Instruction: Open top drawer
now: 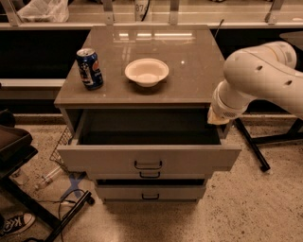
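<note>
A blue soda can (89, 68) stands upright on the left of the glossy grey-brown cabinet top (189, 71), well apart from a shallow white bowl (147, 72) near the frame's centre; the gripper (218, 117) hangs at that top's right front corner. Two shorter grey drawers (150, 191) with dark loop handles sit low in the centre. On the speckled floor (246, 208) at lower left lie a black-and-white sneaker (16, 223) and a clear plastic bottle (47, 177), and a crumpled white plastic bag (40, 9) fills the upper left corner.

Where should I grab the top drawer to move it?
By the loop handle at the centre of the top drawer's front, coming straight from the front: the front is otherwise flat. The pincer sits off at the cabinet's right edge.
</note>
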Action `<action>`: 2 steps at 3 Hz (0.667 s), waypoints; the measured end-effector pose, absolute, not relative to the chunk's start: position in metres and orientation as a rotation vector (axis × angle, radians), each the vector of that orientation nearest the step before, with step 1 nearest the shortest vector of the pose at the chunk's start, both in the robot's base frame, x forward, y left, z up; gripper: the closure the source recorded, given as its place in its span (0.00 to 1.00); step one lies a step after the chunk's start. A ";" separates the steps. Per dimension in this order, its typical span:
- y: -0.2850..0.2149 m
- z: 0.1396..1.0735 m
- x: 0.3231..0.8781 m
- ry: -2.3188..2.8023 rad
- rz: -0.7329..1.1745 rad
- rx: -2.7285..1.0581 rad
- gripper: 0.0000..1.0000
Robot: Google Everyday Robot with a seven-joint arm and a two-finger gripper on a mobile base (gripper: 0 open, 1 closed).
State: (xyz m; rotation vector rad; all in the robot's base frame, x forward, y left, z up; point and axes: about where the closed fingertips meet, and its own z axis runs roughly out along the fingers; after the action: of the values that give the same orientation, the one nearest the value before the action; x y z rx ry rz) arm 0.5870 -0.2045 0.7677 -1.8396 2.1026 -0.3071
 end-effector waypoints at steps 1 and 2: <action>-0.207 0.748 0.589 2.075 -0.238 -1.804 1.00; -0.184 0.703 0.601 2.007 -0.095 -1.833 1.00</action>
State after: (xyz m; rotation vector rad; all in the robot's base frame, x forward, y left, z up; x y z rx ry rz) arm 0.6011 -0.1844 0.7033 -1.8333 2.0073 -0.0950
